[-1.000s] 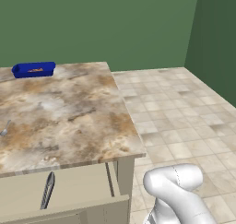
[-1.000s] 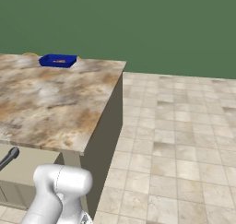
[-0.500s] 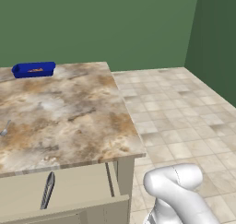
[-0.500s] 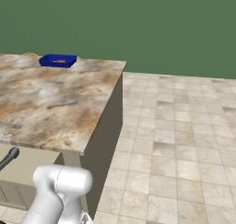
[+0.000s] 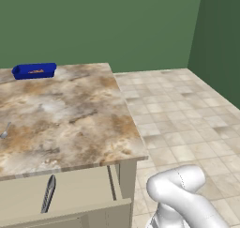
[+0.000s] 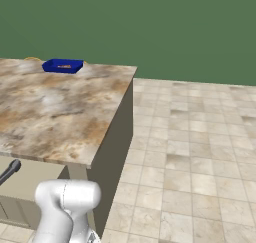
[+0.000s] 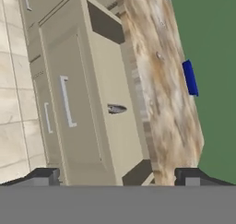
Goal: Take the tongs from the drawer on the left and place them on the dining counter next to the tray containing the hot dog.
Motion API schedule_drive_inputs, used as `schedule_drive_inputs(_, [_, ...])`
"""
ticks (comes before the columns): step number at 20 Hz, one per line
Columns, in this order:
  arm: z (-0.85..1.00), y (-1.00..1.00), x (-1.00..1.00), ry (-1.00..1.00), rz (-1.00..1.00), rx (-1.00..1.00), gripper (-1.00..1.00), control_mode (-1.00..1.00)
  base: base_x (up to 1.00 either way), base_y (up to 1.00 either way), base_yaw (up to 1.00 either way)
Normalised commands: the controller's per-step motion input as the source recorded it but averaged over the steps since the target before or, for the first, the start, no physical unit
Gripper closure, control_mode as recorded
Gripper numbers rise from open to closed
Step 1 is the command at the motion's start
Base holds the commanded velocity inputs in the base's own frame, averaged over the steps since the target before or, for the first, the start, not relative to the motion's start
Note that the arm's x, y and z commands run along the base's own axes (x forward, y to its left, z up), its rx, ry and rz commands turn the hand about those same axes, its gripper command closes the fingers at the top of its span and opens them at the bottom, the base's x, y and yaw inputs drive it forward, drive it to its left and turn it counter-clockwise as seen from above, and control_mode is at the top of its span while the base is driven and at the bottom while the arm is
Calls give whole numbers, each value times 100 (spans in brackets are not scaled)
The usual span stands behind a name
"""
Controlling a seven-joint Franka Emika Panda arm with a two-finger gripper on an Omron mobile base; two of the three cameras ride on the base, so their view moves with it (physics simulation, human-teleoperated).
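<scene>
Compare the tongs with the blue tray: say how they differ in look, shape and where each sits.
The tongs are slim, long and dark grey; the tray is a bright blue rectangle with low raised sides. The tongs lie inside the open drawer, below the stone top; the tray sits on the dining counter at its far edge. The tongs hold nothing; the tray holds something small and orange-brown. The gripper touches neither.
</scene>
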Motion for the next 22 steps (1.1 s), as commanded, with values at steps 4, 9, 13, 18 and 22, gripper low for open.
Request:
schedule_drive_inputs(4, [22,-46,0,0,0,19,-100,-100,0,0,0])
schedule_drive_inputs(9, [41,-44,0,0,0,19,-100,-100,0,0,0])
schedule_drive_inputs(13, [42,-42,0,1,0,18,-100,-100,0,0,0])
schedule_drive_inputs(18, [24,-30,10,5,0,19,-100,-100,0,0,0])
schedule_drive_inputs(22, [24,-13,28,10,0,18,-100,-100,0,0,0])
